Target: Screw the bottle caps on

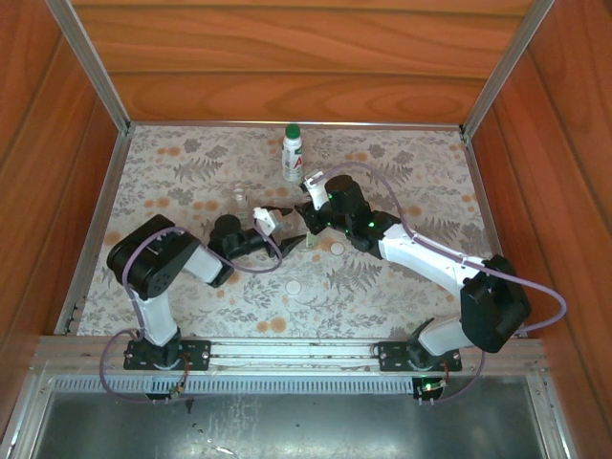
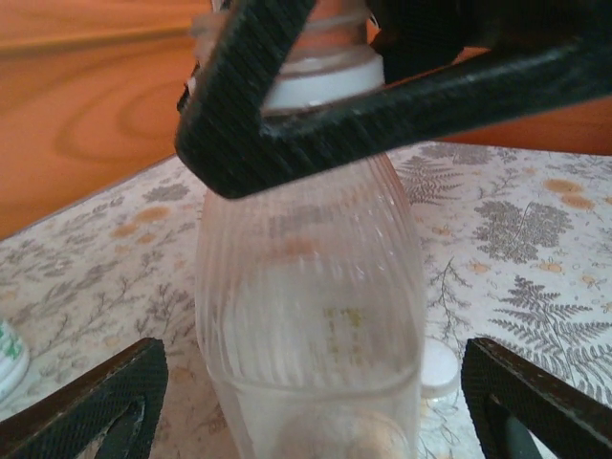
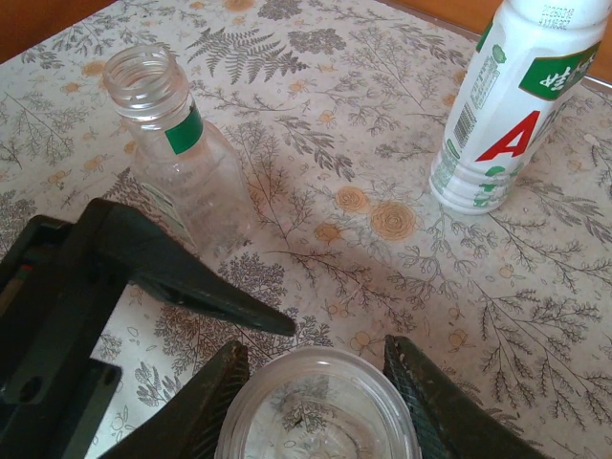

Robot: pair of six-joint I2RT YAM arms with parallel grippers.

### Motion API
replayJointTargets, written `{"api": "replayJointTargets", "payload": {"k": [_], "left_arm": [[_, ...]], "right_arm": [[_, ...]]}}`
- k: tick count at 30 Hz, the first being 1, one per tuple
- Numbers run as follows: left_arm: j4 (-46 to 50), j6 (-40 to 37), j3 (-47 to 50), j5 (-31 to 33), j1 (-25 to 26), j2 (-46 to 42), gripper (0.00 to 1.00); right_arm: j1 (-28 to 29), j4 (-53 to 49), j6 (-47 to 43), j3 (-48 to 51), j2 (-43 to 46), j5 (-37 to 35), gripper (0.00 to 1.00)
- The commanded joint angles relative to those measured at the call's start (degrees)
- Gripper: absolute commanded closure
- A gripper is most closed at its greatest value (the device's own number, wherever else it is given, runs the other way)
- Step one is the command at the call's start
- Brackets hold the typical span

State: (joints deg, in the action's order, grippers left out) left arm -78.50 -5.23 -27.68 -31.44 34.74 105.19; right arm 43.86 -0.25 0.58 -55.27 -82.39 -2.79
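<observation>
White cap (image 1: 293, 285) loose on the table (image 1: 172, 182), nearest. Further in, gripped at its open neck by the right claw (image 3: 316, 349): ribbed clear bottle (image 2: 306, 287), flanked untouched by the wide-spread left claw (image 2: 311, 368). Looks like steadying before capping; next, close on the body, fetch that cap. Farthest, white bottle (image 1: 292, 153), green-capped.

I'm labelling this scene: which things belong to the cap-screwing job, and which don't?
Job: green-capped white plastic bottle; clear ribbed bottle in the right gripper; open clear green-banded bottle; two white round caps.
Just surroundings: fern-patterned table cover; wooden walls.
</observation>
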Motion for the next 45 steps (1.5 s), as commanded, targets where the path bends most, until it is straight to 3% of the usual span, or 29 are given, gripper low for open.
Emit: {"api": "replayJointTargets", "payload": {"k": [1,12,20,25,30,35,38,41,45], "left_arm": [[-2.63,1.38,-2.45,-4.62,-0.80,2.19,0.20],[-2.71,3.02,-6.30,-7.29,-1.13,6.37,0.29],[-2.63,4.18,-7.40,-7.51,-1.10,7.46,0.38],[-2.70,4.02,-6.78,-7.38,-1.31,7.43,0.39],[-2.71,4.20,-5.92,-7.46,-1.70,6.71,0.39],[-2.65,4.24,-5.13,-8.02,-1.89,5.50,0.39],[-2.65,4.35,-4.26,-8.01,-2.00,4.28,0.39],[-2.63,5.10,-3.20,-7.83,-2.39,2.65,0.41],[-2.62,4.85,-1.78,-6.95,-2.76,1.00,0.41]], "right_arm": [[0.27,-2.61,0.65,0.07,0.00,1.26,0.66],[0.27,-2.82,0.67,0.07,-0.93,0.85,0.65],[0.27,-3.43,1.09,0.09,-0.53,-0.02,0.57],[0.27,-2.85,1.22,0.37,2.13,-0.88,0.35],[0.25,-1.98,2.03,1.75,7.68,-1.96,0.01],[0.25,-5.78,-3.38,4.54,15.67,0.28,0.00],[0.00,-8.76,-2.17,6.84,18.43,0.55,0.00],[0.24,-13.90,-1.81,7.89,18.79,2.76,0.15],[2.18,-15.14,-0.03,11.61,18.93,2.61,0.17]]}}
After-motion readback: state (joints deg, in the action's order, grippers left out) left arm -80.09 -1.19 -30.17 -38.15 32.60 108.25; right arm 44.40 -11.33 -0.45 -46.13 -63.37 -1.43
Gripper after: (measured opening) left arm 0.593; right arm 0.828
